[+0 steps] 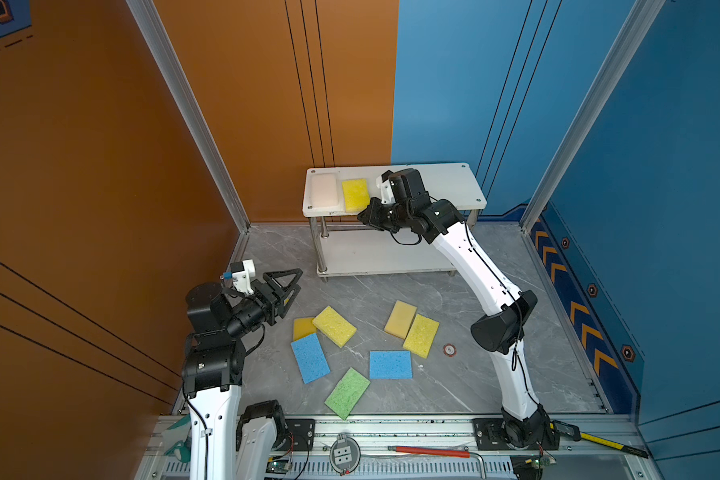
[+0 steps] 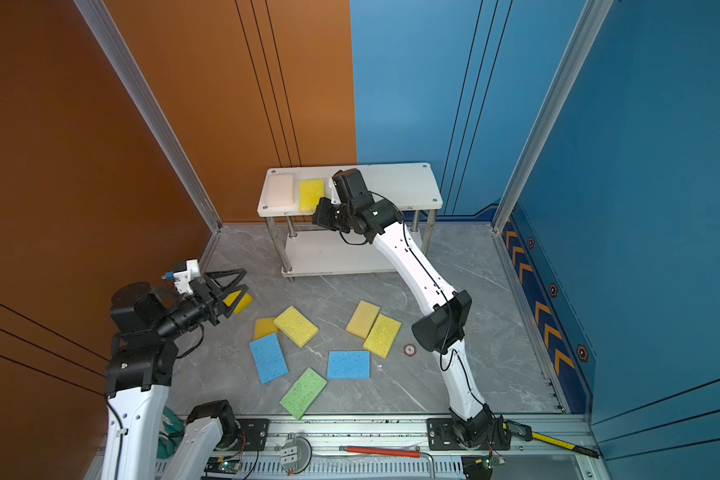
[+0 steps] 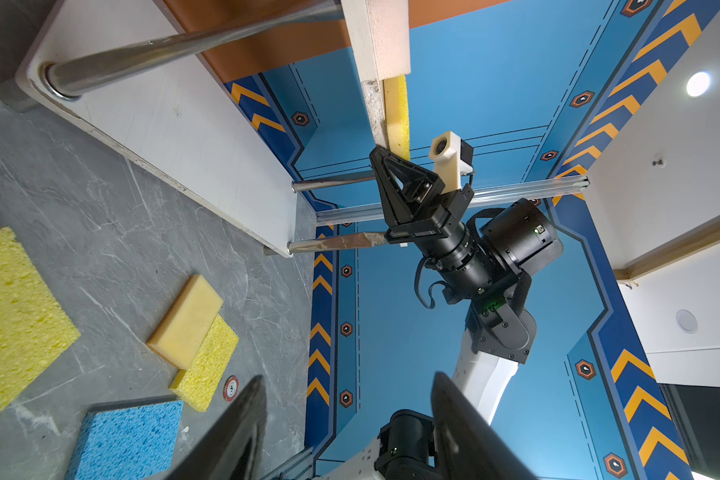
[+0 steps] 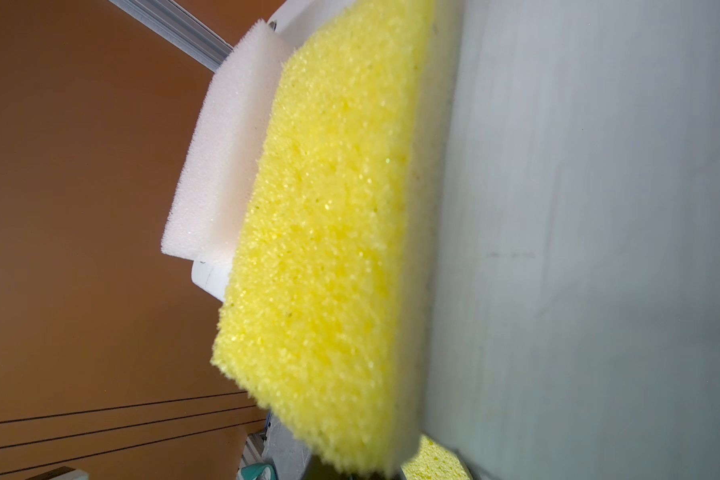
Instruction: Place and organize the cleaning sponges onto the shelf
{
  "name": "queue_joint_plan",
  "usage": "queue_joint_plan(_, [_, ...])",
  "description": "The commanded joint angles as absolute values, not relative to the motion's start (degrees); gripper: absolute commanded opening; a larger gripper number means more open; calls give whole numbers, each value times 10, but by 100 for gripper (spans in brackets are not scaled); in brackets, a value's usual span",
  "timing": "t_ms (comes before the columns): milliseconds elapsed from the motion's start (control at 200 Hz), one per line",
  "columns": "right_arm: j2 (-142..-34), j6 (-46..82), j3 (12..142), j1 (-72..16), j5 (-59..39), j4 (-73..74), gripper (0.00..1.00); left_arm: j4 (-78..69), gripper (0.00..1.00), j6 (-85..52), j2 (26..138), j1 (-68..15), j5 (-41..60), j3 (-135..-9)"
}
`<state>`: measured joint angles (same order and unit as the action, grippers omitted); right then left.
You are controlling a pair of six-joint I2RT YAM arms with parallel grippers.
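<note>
The shelf [image 1: 433,187] stands at the back, with a pinkish-white sponge [image 1: 324,190] and a yellow sponge [image 1: 355,194] side by side on its top board. My right gripper [image 1: 366,212] is shut and empty at the near end of that yellow sponge [image 4: 329,208], which lies flat on the board. Several sponges lie on the floor: yellow [image 1: 334,326], orange-yellow [image 1: 303,327], two blue [image 1: 310,358] [image 1: 390,365], green [image 1: 347,393], and a pale yellow one [image 1: 400,319] overlapping a yellow one [image 1: 421,336]. My left gripper [image 2: 245,281] hovers open and empty above another yellow-orange sponge [image 2: 241,302].
The shelf's lower board [image 1: 375,253] is bare. A round sticker [image 1: 449,350] marks the floor near the right arm. On the front rail lie a red-handled tool [image 1: 431,451] and a yellow-and-black measuring tool [image 1: 599,440]. A green-and-white glove [image 1: 175,436] sits at the front left.
</note>
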<state>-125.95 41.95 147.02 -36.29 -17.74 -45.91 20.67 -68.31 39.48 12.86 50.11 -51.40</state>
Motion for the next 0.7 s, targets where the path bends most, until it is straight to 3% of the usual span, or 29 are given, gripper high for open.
queue_joint_plan(0, [-1266, 426, 1483, -359, -174, -434, 0, 211, 63, -666, 396, 134, 516, -514])
queue_joint_plan(696, [-1255, 448, 1459, -357, -201, -412, 0, 211, 63, -663, 402, 137, 513, -514])
